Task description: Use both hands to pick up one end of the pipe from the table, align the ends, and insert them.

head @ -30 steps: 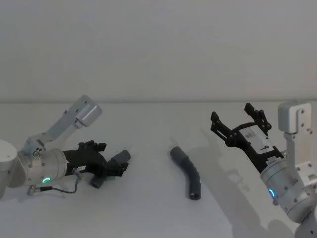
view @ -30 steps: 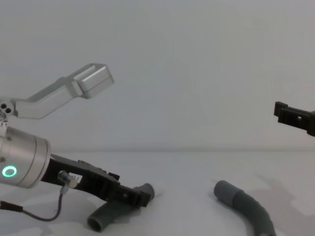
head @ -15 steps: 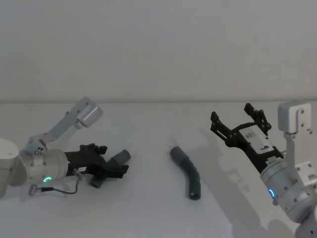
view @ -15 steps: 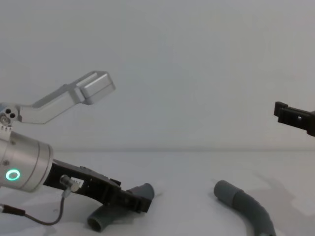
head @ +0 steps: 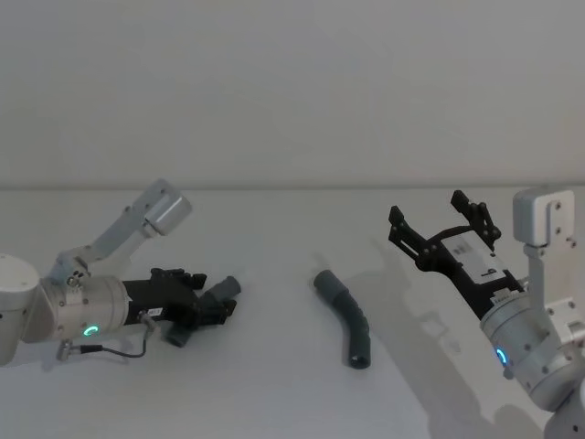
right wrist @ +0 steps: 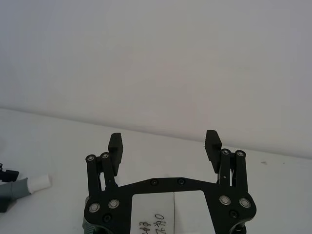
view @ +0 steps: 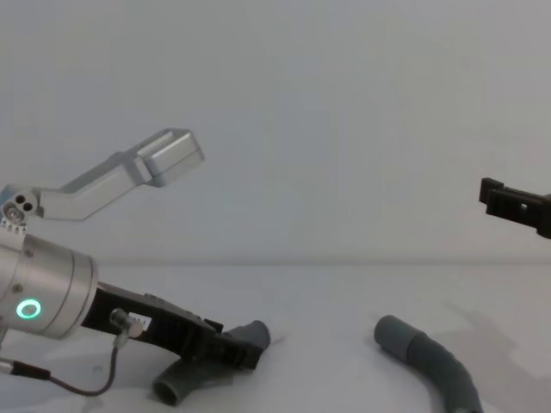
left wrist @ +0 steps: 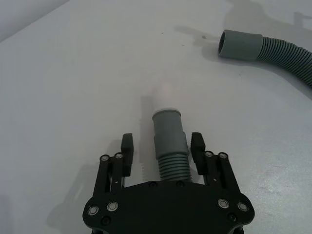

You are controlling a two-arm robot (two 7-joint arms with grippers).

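Left end effector (left wrist: 162, 138): apart, straddling white-tipped hose (left wrist: 170, 151).
Right end effector (right wrist: 164, 136): apart, raised.
Handling: probably light, bendy; hold stiff cuff (left wrist: 167, 122).

We see a plain white table (head: 274, 384) carrying two corrugated pieces, well apart: left hose (head: 227, 287) flat, right hose (head: 345, 315) near centre.

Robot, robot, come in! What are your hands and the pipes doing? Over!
Left gripper low, fingers open astride the white-tipped hose piece, not gripping. Right gripper open, raised over the table. Socket hose piece lying free mid-table. Nothing in the way.
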